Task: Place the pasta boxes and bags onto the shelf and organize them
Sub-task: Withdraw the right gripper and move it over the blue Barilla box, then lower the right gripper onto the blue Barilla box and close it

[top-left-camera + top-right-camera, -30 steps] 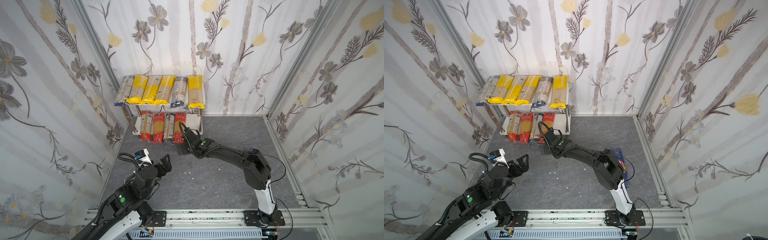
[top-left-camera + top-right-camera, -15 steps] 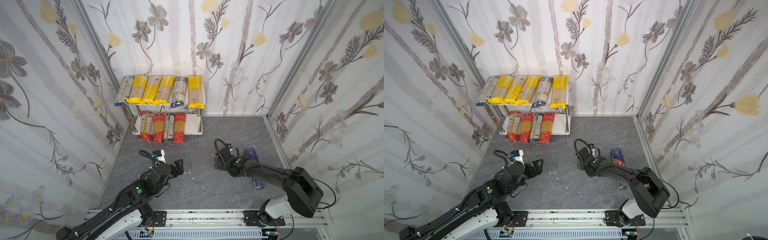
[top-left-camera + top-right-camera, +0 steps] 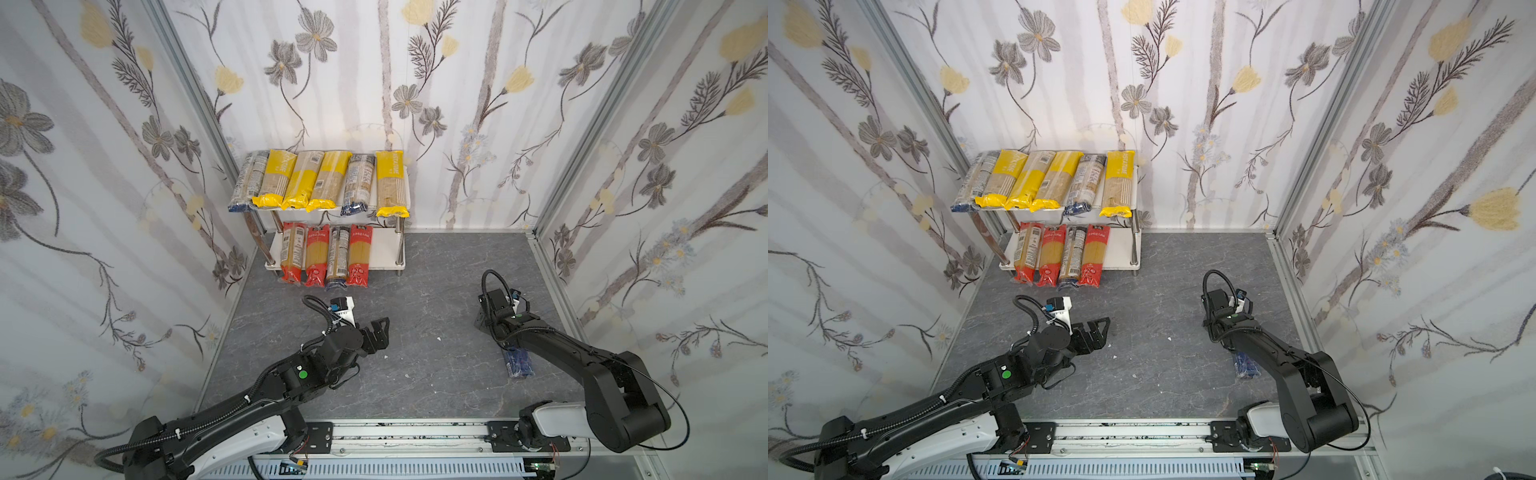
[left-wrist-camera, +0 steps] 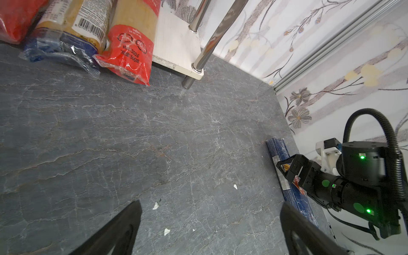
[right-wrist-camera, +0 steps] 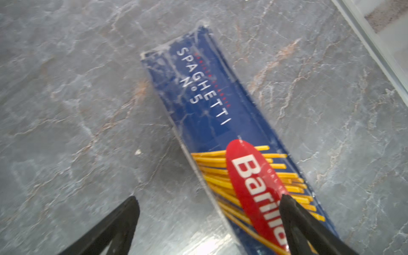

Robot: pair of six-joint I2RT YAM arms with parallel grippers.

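Swinging over from shelf [image 3: 384, 249], right gripper [image 5: 208, 198] hovering above Barilla pack [image 5: 209, 106] lying on floor [image 3: 415, 353], right side; left gripper [image 4: 210, 204] edging right. Both jaws standing apart, empty. Ten packs [image 3: 320, 178] sitting shelved, six above, four below; Barilla pack remaining

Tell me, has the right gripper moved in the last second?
Yes. The right gripper has pulled away from the shelf, down-right in both top views, now open over the Barilla pack.

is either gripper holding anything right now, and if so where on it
Nothing is held. The left gripper is open over bare floor; the right gripper is open above the Barilla pack, which lies flat on the floor.
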